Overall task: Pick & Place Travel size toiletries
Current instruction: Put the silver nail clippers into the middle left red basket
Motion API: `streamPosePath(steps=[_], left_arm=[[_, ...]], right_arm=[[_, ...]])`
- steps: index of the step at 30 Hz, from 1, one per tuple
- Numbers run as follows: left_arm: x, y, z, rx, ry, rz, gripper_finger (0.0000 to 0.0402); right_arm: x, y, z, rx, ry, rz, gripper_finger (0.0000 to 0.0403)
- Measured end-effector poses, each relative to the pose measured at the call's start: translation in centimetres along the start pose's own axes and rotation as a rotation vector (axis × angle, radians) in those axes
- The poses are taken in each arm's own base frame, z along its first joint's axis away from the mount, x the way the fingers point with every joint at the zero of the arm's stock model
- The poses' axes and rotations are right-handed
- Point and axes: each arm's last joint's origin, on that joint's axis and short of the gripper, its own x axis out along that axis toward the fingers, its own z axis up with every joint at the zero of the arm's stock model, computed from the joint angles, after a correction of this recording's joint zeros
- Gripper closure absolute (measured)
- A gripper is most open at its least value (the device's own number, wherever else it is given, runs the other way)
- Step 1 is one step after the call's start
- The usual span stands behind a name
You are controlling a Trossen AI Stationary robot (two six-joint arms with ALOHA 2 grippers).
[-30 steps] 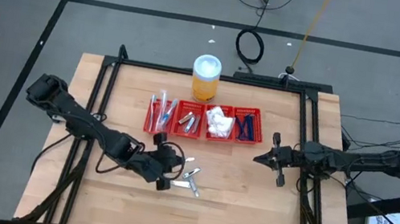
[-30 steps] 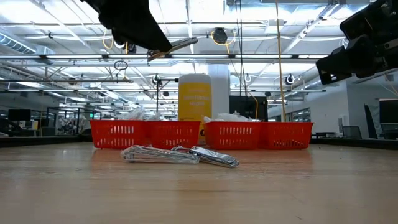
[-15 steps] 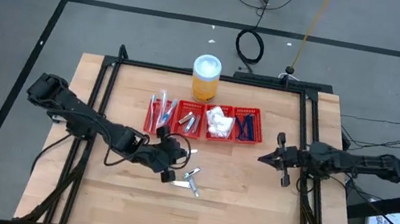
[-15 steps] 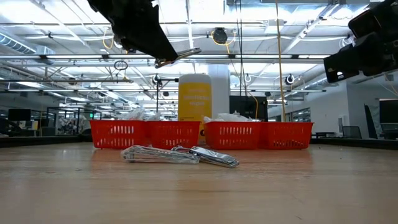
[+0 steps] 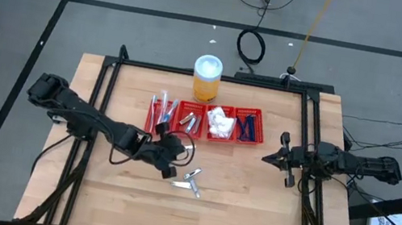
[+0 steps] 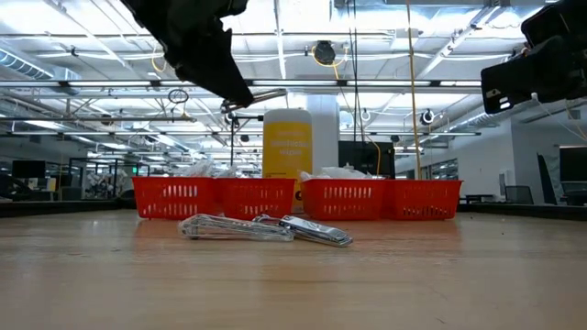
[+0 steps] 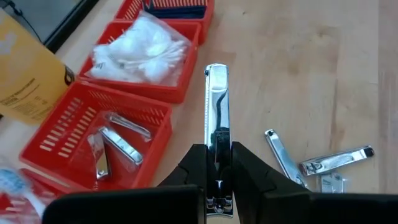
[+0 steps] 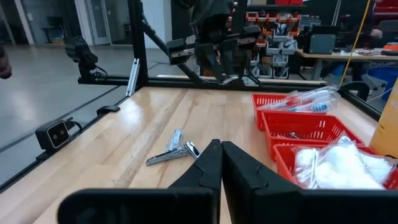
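Note:
My left gripper (image 5: 177,154) hovers above the table just near of the red tray (image 5: 259,129), shut on a silvery metal piece (image 7: 216,118). Two or three more silvery pieces (image 5: 191,180) lie flat on the wood near the gripper, also in the low view as silvery pieces (image 6: 266,227). The tray's compartments hold sticks in clear wrap (image 5: 160,110), silvery pieces (image 7: 118,140), white packets (image 7: 140,53) and dark blue razors (image 5: 246,126). My right gripper (image 5: 280,159) waits shut above the table's right side. My left gripper pinches the silvery piece between its two fingers (image 7: 245,171) by its near end (image 7: 217,177). The fingers lie along it, coming slanting from the table's near left side. The piece is lifted clear, about level, its free end (image 6: 273,93) pointing toward the tray.
An orange jar with a white lid (image 5: 207,77) stands behind the tray at the far edge. A black frame (image 5: 308,130) runs round the table. Bare wood (image 5: 167,217) lies in the near half.
My left gripper has carried the silvery piece from above the loose pieces toward the far edge, closer to the tray, staying shut on it. The pieces on the table have stayed put. My right gripper has drifted a little toward the right edge.

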Motion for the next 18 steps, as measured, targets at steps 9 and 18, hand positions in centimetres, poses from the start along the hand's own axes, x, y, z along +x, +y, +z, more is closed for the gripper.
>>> streamPosePath(steps=[9, 18], left_arm=[[2.0, 2.5, 0.0, 0.018, 0.017, -0.013, 0.0373], [2.6, 7.0, -3.5, -0.146, -0.221, -0.106, 0.0373]], right_arm=[[0.0, 0.0, 0.0, 0.008, -0.005, 0.001, 0.0403], [0.0, 0.0, 0.0, 0.019, -0.001, 0.0, 0.0403]])
